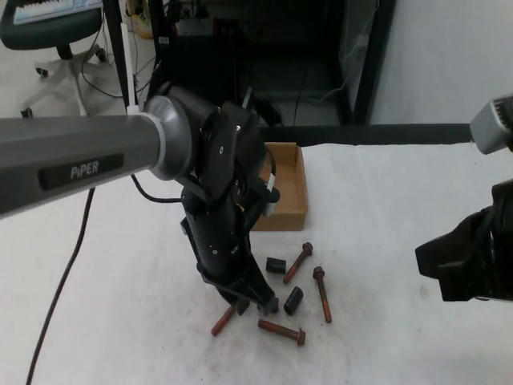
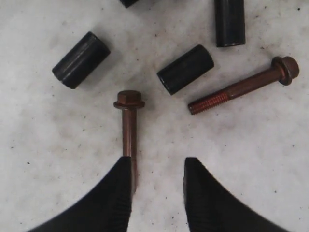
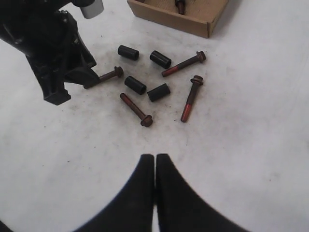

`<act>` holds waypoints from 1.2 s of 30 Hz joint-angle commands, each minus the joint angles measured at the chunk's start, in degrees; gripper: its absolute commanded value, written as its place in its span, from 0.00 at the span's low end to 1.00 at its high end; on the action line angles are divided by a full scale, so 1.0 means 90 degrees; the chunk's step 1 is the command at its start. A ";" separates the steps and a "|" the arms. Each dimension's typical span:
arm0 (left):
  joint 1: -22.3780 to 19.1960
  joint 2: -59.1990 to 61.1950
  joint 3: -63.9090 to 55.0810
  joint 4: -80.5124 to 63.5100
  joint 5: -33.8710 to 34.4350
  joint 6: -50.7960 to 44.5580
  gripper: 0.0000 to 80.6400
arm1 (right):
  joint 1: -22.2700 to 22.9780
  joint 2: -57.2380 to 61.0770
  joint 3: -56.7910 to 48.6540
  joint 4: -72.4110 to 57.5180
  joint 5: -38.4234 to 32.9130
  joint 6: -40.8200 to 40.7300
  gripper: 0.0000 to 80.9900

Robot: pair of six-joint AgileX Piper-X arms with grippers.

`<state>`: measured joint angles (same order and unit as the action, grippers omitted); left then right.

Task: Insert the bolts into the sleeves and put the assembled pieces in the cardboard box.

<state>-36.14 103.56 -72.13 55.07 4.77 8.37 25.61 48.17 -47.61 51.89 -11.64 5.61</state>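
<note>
Low in the middle of the high view, your left gripper [image 1: 250, 301] is released just above the table [image 1: 401, 200]. The shank end of one bolt [image 2: 129, 125] lies between its fingers [image 2: 111, 198], close by one of them. Other bolts [image 1: 322, 293] and black sleeves [image 1: 293, 300] lie just beside. Your right gripper [image 3: 154, 193] is clenched on nothing. Farther back, near the frame's centre, sits the cardboard box [image 1: 280, 218].

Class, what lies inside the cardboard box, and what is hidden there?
One dark piece lies on the floor of the cardboard box; what it is cannot be told. The left arm covers part of the box's inside in the high view.
</note>
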 commanded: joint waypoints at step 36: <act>-0.0007 0.0822 -0.0049 -0.0882 -0.0142 0.0074 0.41 | -0.0022 -0.0042 -0.0012 -0.0019 -0.0137 0.0260 0.01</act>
<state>-36.14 110.21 -72.19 47.62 3.57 9.00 25.61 48.17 -47.61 51.89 -11.98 7.85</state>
